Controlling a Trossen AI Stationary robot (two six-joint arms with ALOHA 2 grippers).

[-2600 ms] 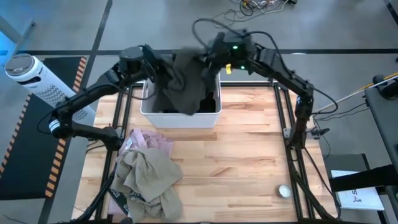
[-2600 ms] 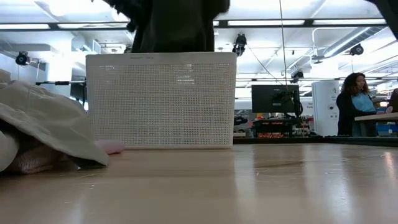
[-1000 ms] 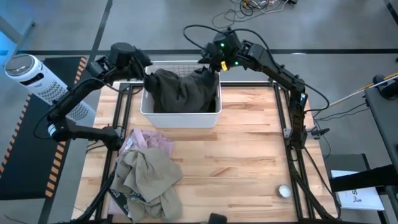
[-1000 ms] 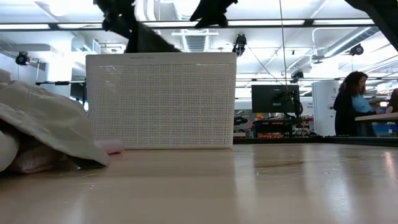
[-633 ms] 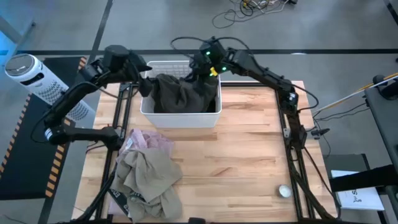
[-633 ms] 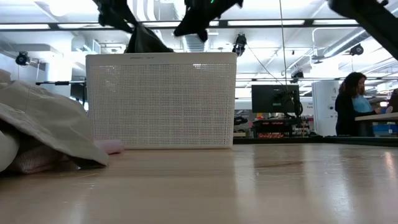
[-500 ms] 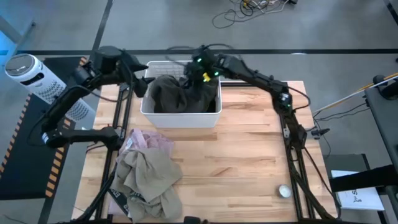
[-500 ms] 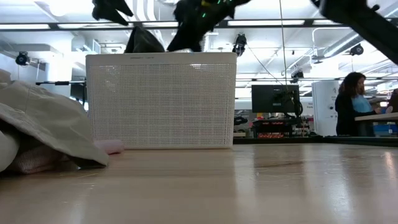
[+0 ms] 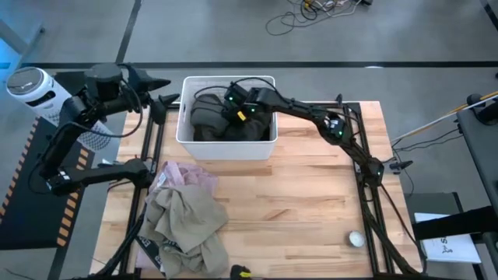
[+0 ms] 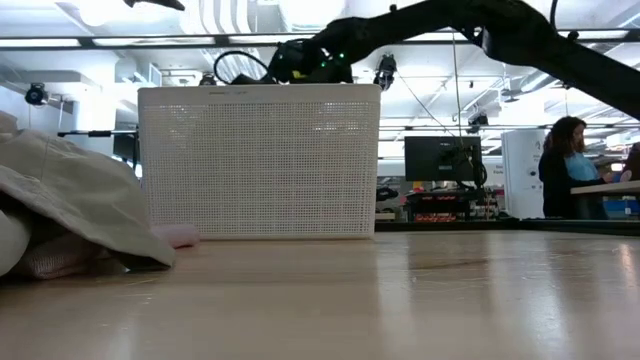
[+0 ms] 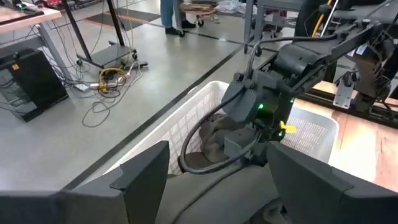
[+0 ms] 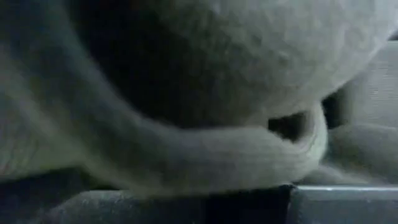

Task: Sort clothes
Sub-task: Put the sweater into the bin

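The dark olive garment [image 9: 212, 117] that hung in the air above the white bin [image 9: 226, 145] a moment ago now lies down inside it, low enough that it no longer sticks up over the bin's wall. The right gripper [image 9: 231, 109] has come down into the bin and presses into the cloth; its fingers are pinched shut. The left gripper [image 9: 159, 91] has pulled away to the bin's nine o'clock side, off the table's edge, with its fingers [image 11: 143, 175] spread apart and holding nothing. At about seven o'clock on the wooden table [image 9: 311, 194] sit the khaki-tan garment [image 9: 185, 222] and the pale pink shirt [image 9: 191, 176] in a heap. No writing can be read.
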